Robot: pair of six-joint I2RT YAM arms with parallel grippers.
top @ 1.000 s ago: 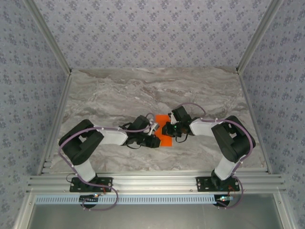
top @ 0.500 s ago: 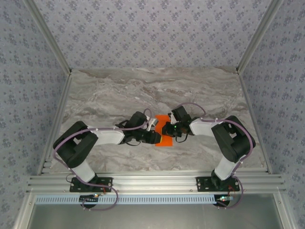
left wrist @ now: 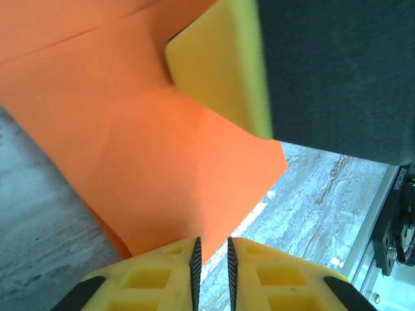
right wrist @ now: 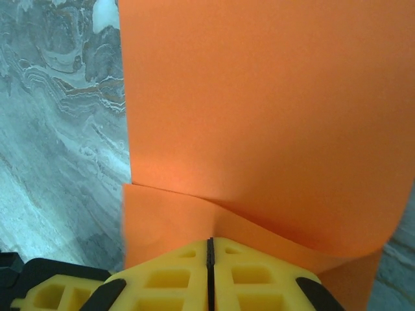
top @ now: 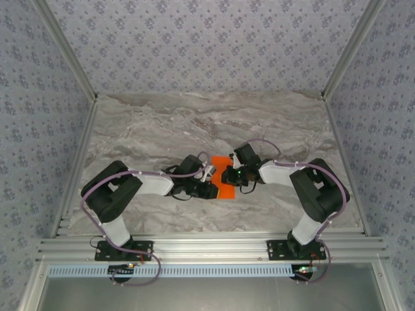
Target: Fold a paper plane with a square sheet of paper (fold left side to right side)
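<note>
Right now my left fingers (left wrist: pixel 194 251) stand only a sliver apart, ridged faces showing. One pointed corner of the orange sheet of paper (left wrist: pixel 162 162) is aimed into the slit but is not clamped there. My right fingers (right wrist: pixel 206 249) are closed tip to tip and bear on the same sheet from the opposite side; whether a layer is nipped between them I cannot tell. Seen from my left wrist, one yellow right pad rests on the paper's upper part. The sheet lies partly folded, one layer over another with a crease across it, on the grey marbled desk (top: pixel 162 129), midway between my two arms. I judge it very light and limp: it will bend, slide on the smooth stone, and spring back from a fold unless pinned. It also creases for good wherever it is squeezed, so a stray pinch would mar it. The place to take it, I think, is the free corner or edge on the left, top layer only, gripped shallow, while the right tips hold the rest flat.
</note>
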